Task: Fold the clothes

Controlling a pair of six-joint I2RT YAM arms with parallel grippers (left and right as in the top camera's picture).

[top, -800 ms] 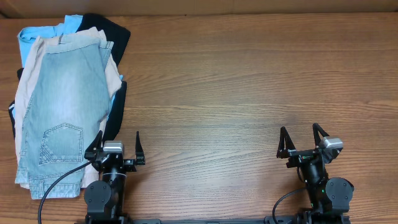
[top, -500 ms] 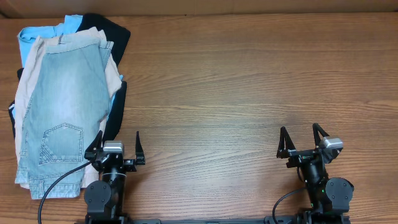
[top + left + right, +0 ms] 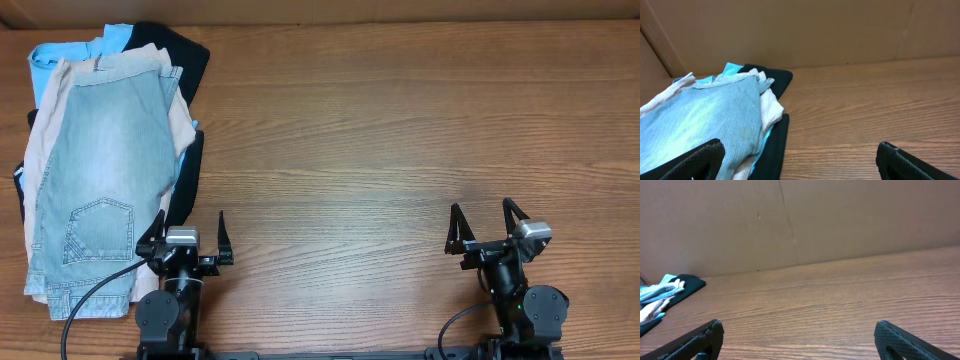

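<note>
Faded light-blue denim shorts (image 3: 100, 170): top of a stack over beige shorts (image 3: 40, 150), sky-blue garment (image 3: 60, 50) and black garment (image 3: 180, 45), at the far left of the wooden bench (image 3: 400, 120). Left tool (image 3: 190, 222), right tool (image 3: 481, 215): spread wide, empty. Risk: a deep pinch gathers several layers and drags the stack.

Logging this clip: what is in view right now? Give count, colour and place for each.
denim shorts: 1, faded light blue, top of the pile at the table's left end
beige shorts: 1, beige, under the denim shorts, edges showing
sky-blue garment: 1, sky blue, far corner of the pile
black garment: at least 1, black, lowest in the pile, showing along its right side
table: 1, brown wood grain
cardboard wall: 1, brown, behind the table
left gripper: 1, black, open, near edge beside the pile
right gripper: 1, black, open, near edge, right end
</note>
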